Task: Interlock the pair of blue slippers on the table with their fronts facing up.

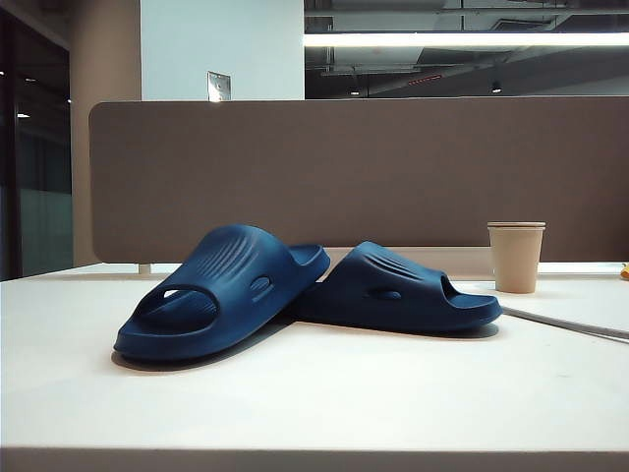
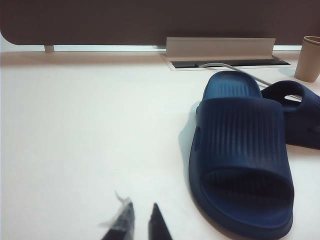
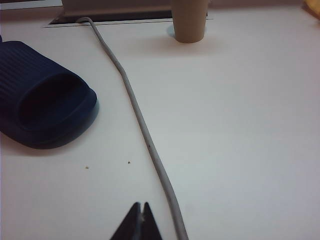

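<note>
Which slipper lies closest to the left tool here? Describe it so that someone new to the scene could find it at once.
Start at the brown-grey divider panel behind the off-white table; two navy slippers lie in front of it. Take the left slipper, whose open toe end faces the camera. Unlike the right slipper, it is not next to the paper cup and grey cable.

A long ceiling strip light (image 1: 467, 39) glows overexposed above the divider panel (image 1: 354, 177), the room's brightest source. The worktop (image 1: 314, 403) is evenly lit and nearly washed out in the left wrist view. Soft, short shadows lie beneath the pair of blue slippers (image 1: 295, 290), darkest under the toe nearest the front edge. The paper cup (image 1: 516, 256) casts a faint shadow. Both wrist views are softer, and the pincer tips at their rims are blurred.
</note>
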`<control>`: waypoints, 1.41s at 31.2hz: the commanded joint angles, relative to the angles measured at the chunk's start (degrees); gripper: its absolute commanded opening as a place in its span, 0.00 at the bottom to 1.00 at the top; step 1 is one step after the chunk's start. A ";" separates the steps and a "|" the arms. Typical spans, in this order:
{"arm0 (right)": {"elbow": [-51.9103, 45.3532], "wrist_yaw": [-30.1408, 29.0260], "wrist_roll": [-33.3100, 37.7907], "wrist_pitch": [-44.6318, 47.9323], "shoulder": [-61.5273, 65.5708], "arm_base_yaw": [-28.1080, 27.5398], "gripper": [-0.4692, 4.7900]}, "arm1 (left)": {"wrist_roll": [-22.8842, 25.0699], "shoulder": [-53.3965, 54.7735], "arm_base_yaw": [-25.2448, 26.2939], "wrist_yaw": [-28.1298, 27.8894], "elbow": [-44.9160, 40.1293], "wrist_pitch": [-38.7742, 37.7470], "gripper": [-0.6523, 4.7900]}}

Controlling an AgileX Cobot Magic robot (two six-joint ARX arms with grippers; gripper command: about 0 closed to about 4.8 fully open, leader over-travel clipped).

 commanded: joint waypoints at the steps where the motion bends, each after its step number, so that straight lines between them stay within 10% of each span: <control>1: -0.07 0.13 0.09 0.98 0.00 0.07 0.09 | 0.02 0.04 0.00 0.22 0.11 0.26 0.20; 10: -0.07 -0.28 1.79 0.98 0.00 0.07 0.09 | -1.40 0.04 0.00 0.22 0.11 -0.39 0.20; 17: -0.07 -8.92 22.01 2.34 0.00 0.07 0.09 | -35.26 0.04 0.00 3.02 0.13 -0.07 0.20; 27: 3.61 -10.91 35.93 -2.19 0.04 0.07 0.11 | -65.20 0.04 -0.07 13.64 0.50 -0.02 0.20; 36: 26.60 1.57 23.47 -27.12 6.71 0.07 0.12 | -43.34 3.72 -0.07 9.22 16.59 -17.99 0.11; 44: 35.06 -5.40 22.56 -27.45 21.31 0.07 0.21 | -24.90 23.56 -0.07 9.31 35.34 -30.27 0.11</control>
